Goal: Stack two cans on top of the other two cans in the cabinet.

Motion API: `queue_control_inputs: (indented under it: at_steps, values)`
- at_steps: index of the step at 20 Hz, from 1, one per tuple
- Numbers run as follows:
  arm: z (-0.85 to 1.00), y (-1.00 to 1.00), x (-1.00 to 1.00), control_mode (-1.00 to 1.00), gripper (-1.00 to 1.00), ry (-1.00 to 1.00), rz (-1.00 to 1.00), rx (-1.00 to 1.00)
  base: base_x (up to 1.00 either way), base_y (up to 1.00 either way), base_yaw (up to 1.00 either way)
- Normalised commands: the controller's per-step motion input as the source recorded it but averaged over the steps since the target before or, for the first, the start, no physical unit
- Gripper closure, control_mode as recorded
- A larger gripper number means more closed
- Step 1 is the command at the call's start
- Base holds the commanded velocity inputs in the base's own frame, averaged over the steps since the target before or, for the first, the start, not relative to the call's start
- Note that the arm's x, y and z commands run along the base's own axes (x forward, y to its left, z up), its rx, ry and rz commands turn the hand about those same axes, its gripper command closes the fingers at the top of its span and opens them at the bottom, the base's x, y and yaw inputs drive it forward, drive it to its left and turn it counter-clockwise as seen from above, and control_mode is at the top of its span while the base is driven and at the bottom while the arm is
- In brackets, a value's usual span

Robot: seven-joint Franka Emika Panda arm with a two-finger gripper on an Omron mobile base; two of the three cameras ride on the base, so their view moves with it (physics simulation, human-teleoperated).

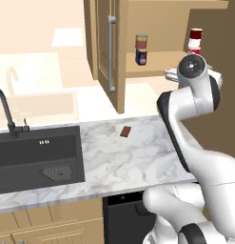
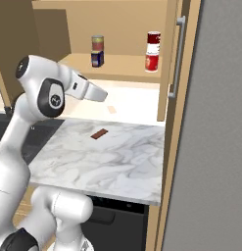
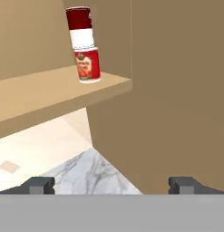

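Both stacks of cans (image 2: 97,50) (image 2: 152,51) stand finished on the cabinet (image 2: 127,19) shelf (image 2: 123,66), the empty pincer (image 3: 111,185) spread wide below its front edge.

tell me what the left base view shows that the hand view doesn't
Left base view alone: the dark sink with its black faucet, the small brown block on the counter, the cabinet door's grey bar handle, and a grey-topped can stacked on the dark blue can.

Hand view alone: the open pincer, holding nothing.

Both: the wooden shelf, the marble counter, and the dark red and white can stacked on the bright red can.
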Motion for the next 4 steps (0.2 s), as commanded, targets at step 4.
queue_control_inputs:
  at_steps: [4]
  values:
    - [-0.41, 0.3, -0.46, -1.0, -1.0, 0.25, 0.25, 0.19, 0.0, 0.0, 0.0]
